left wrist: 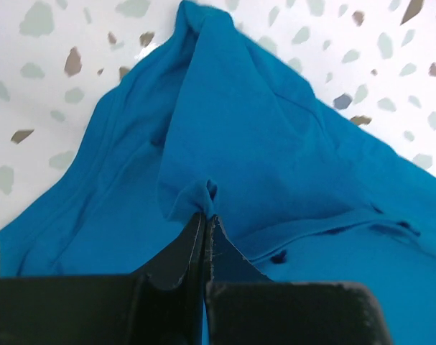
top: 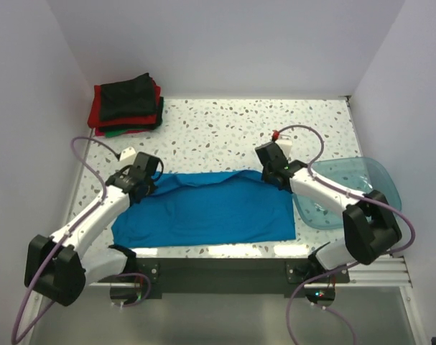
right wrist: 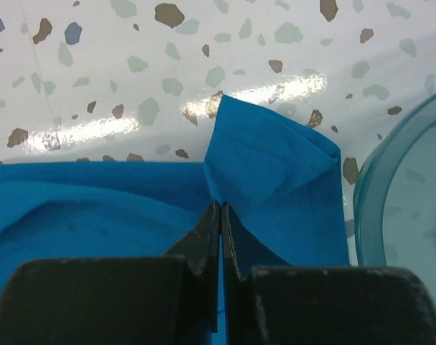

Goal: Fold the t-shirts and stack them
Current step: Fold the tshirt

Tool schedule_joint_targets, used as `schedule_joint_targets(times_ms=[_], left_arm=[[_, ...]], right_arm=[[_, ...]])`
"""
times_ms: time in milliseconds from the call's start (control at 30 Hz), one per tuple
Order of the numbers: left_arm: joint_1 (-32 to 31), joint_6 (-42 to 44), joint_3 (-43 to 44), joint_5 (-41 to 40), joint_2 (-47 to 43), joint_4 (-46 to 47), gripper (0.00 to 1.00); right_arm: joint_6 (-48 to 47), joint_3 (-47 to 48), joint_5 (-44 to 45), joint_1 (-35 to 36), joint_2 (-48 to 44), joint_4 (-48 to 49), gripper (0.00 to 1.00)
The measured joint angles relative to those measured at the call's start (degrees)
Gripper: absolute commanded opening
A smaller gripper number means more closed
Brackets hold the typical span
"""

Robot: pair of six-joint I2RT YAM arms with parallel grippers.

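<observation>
A bright blue t-shirt [top: 210, 208] lies spread across the near middle of the table. My left gripper [top: 147, 181] is shut on a pinch of its far left edge; the cloth bunches at the fingertips in the left wrist view [left wrist: 205, 213]. My right gripper [top: 269, 172] is shut on its far right corner, where the blue t-shirt [right wrist: 275, 180] folds up in front of the tips [right wrist: 221, 206]. A stack of folded t-shirts [top: 126, 104], dark on top with red and green below, sits at the far left corner.
A translucent blue-green plastic tub [top: 350, 190] stands at the right, just beside the right arm; its rim shows in the right wrist view [right wrist: 401, 194]. White walls close the table on three sides. The speckled tabletop [top: 225, 129] lies between shirt and back wall.
</observation>
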Motion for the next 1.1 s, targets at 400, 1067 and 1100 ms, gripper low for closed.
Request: schedule_joint_targets(times_ms=[400, 1067, 1100], left_arm=[[-0.37, -5.70, -4.85, 2.62, -13.99, -9.92, 0.00], [-0.39, -19.47, -4.42, 3.50, -15.23, -25.53, 0.18], [-0.42, -19.69, -4.42, 3.93, -15.15, -25.90, 0.24]], right_arm=[[1.97, -5.27, 2.56, 0.52, -7.78, -3.67, 0.00], [7.17, -15.89, -1.97, 3.56, -18.38, -6.78, 0.14], [7.85, -16.50, -2.10, 3.72, -18.58, -7.37, 0.16]])
